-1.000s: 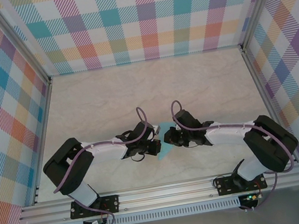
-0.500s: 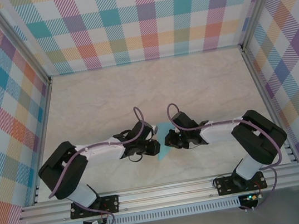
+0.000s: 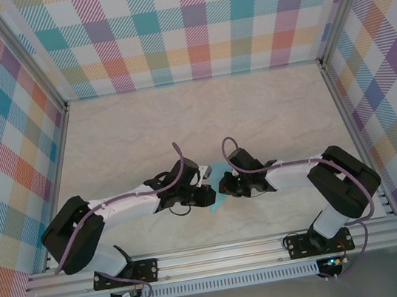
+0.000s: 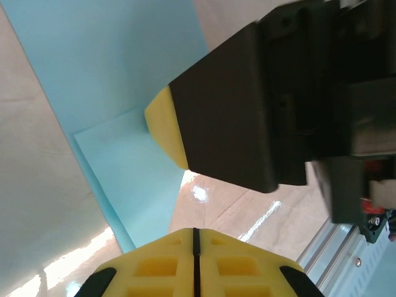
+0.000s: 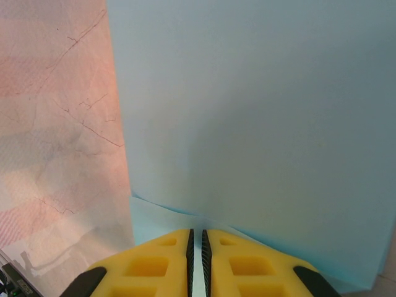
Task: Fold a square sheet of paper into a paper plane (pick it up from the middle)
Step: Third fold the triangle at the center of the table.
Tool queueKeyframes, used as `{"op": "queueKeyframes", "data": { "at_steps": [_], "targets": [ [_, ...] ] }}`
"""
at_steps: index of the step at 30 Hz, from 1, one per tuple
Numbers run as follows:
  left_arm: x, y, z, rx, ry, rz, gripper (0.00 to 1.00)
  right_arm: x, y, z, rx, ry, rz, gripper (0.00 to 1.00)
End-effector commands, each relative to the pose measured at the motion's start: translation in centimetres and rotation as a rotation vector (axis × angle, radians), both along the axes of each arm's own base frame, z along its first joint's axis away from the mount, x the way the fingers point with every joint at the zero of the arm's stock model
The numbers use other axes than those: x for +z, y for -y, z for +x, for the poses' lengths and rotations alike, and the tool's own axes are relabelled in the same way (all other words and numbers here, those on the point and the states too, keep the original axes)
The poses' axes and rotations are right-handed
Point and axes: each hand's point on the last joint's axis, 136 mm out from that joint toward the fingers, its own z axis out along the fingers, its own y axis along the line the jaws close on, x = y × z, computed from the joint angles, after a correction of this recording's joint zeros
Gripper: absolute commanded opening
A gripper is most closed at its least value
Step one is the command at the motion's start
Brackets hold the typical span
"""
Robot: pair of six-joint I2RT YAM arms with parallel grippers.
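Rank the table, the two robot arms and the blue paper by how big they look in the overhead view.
Largest: the table, by far.
Next: the left arm and the right arm. They look about alike, so no order between them.
Smallest: the blue paper; just a sliver shows between the arms.

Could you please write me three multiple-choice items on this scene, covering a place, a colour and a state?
1. Where is the paper?
A. Against the back wall
B. Between the left hand and the right hand
C. On an arm's base

2. What colour is the paper?
A. Light blue
B. Red
C. White

3. How is the right hand?
A. Wide open
B. Slightly open over the paper
C. Shut on a cup

Answers: 1 B, the top view shows it between the two hands; 2 A, every view shows light blue; 3 B, the right wrist view shows the pads with a narrow gap between them.
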Motion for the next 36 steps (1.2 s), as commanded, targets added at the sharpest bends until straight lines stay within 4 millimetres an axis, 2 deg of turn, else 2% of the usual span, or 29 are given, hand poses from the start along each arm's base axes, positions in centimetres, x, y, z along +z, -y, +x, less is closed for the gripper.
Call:
{"op": "queueKeyframes", "data": {
  "at_steps": [1, 8, 15, 22, 27, 31, 36],
  "targets": [
    [-0.5, 1.0, -0.5, -0.015, -0.062, -0.047, 0.08, -1.2, 1.0, -0.4, -0.004, -0.029, -0.059, 0.15],
    [-3.5, 0.4, -1.2, -0.028, -0.136, 0.044, 0.08, -1.3, 1.1, -0.4, -0.003, -0.033, -0.065, 0.15],
    [-5.0, -1.9, -1.9, -0.029, -0.145, 0.167, 0.09, -1.4, 1.2, -0.3, -0.001, -0.034, -0.079, 0.16],
    [-4.5, -2.8, -3.5, -0.083, -0.173, 0.176, 0.12, -1.4, 1.2, -0.3, 0.002, -0.037, -0.087, 0.16],
    [-4.8, -4.3, -4.6, -0.112, -0.202, 0.244, 0.14, -1.6, 1.1, -0.3, 0.005, -0.046, -0.088, 0.16],
    [-4.7, -5.3, -4.7, -0.104, -0.199, 0.295, 0.15, -1.5, 1.0, -0.2, 0.004, -0.045, -0.089, 0.16],
    [-2.2, -4.6, -3.1, -0.048, -0.110, 0.235, 0.15, -1.1, 0.9, -0.1, 0.011, -0.037, -0.081, 0.16]
  ]
}}
